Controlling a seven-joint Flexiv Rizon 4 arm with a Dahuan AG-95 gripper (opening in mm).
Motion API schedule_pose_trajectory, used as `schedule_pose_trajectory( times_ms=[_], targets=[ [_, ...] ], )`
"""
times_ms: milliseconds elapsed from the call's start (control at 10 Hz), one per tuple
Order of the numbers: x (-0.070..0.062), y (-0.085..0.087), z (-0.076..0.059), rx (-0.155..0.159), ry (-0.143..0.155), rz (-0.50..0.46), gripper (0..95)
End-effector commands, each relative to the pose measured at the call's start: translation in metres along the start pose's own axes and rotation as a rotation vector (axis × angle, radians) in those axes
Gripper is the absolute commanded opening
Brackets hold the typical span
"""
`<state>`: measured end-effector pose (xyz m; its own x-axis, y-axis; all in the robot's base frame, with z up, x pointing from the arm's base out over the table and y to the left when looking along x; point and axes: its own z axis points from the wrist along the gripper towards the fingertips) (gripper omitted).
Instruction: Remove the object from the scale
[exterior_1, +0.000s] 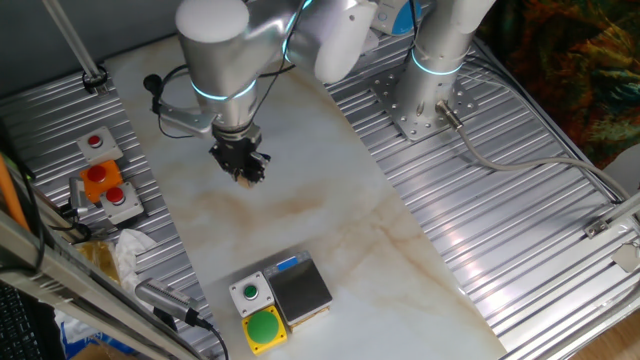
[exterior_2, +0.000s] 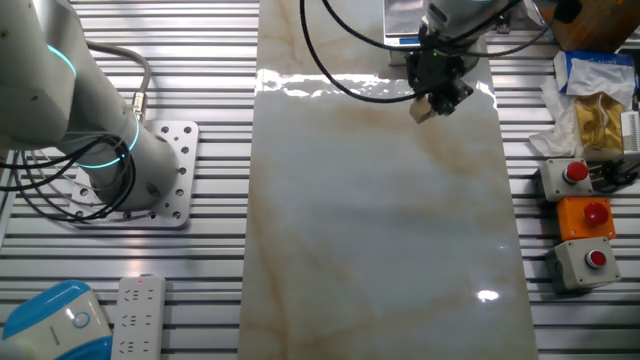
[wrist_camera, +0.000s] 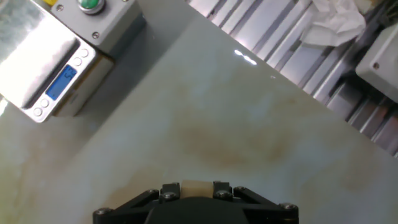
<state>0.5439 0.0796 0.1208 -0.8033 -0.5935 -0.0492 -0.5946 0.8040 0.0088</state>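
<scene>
**Cube held clear of scale**

One fixed view: pincer (exterior_1: 243, 166) closed on the cube (exterior_1: 245, 178), above the bench (exterior_1: 330, 210), well apart from the scale (exterior_1: 301, 288).

Other fixed view: cube (exterior_2: 422, 110) clamped at fingertips.

Hand view: cube (wrist_camera: 196, 186) between the fingers; scale (wrist_camera: 38, 62) far left.

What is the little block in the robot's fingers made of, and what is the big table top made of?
The block looks like pale, unpainted wood: it is light tan and dull, though too small to show grain. The gripper pinches it. The table top looks like polished stone, maybe marble or an imitation: it is whitish with cloudy brown streaks and mirrors the lights as bright spots.
</scene>
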Motion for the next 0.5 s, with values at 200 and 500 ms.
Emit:
schedule_pose_trajectory(
  times_ms=[200, 500],
  targets=[
    [-0.001, 0.002, 0.003, -0.017, 0.037, 0.257, 0.0],
    [0.006, 0.007, 0.011, 0.026, 0.059, 0.368, 0.0]
  ],
)
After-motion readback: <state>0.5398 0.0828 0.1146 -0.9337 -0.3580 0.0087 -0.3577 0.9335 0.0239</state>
